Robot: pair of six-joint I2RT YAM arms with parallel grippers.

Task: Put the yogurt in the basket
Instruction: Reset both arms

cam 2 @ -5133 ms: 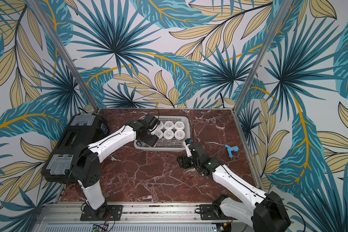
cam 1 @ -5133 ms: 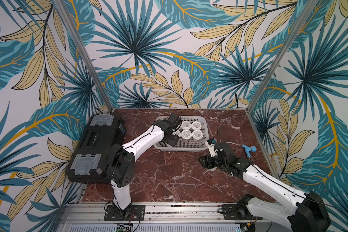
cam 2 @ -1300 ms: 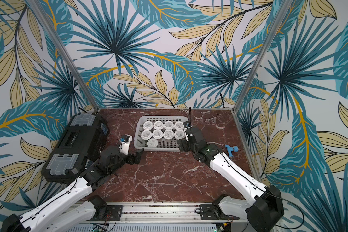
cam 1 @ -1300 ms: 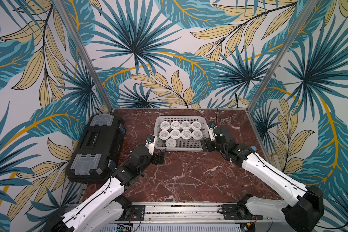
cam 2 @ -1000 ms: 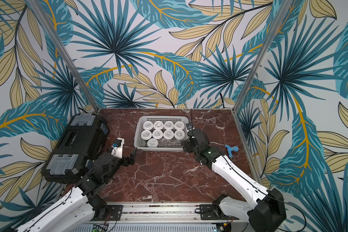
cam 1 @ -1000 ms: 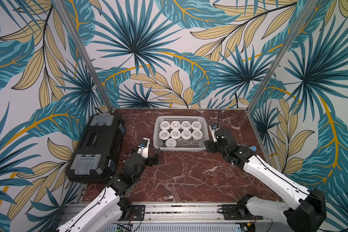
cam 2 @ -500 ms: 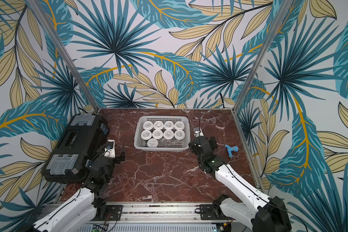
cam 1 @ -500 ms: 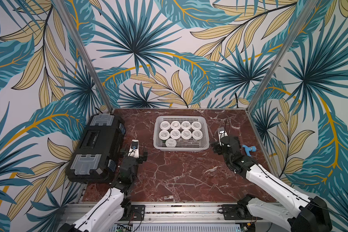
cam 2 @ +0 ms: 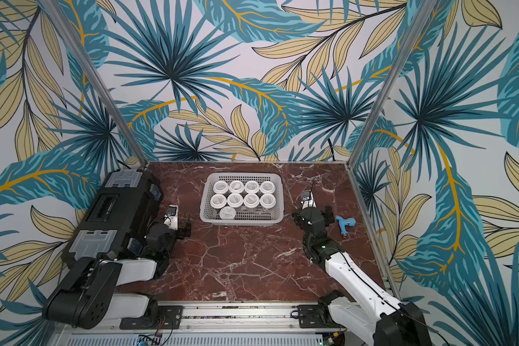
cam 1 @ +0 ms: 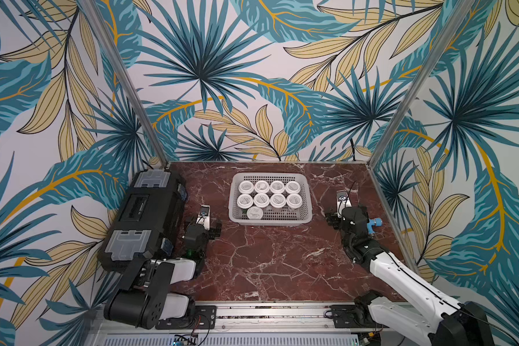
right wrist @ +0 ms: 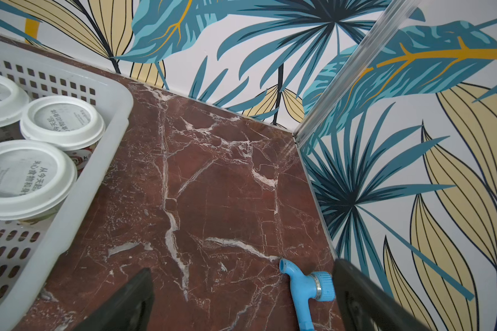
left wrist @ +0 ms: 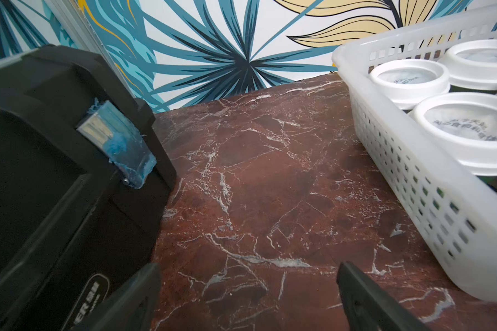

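Sitting in the basket (cam 1: 270, 221), nine yogurt cups (cam 1: 262, 200) are seen; left gripper (left wrist: 248, 275) and right gripper (right wrist: 244, 270) jaws are spread wide, empty.

A big black case (cam 1: 144, 218) lies along the left edge of the dark red marble tabletop (cam 1: 267, 260), with a translucent grey latch (cam 1: 152, 179) at each end of its lid. In the left wrist view a clear tab (left wrist: 118, 143) smeared with blue sits on its side. A small blue plastic nozzle (cam 1: 373, 224) lies near the right wall. Palm-leaf wallpaper (cam 1: 222, 90) covers the three walls, which meet at aluminium posts (cam 1: 126, 84)
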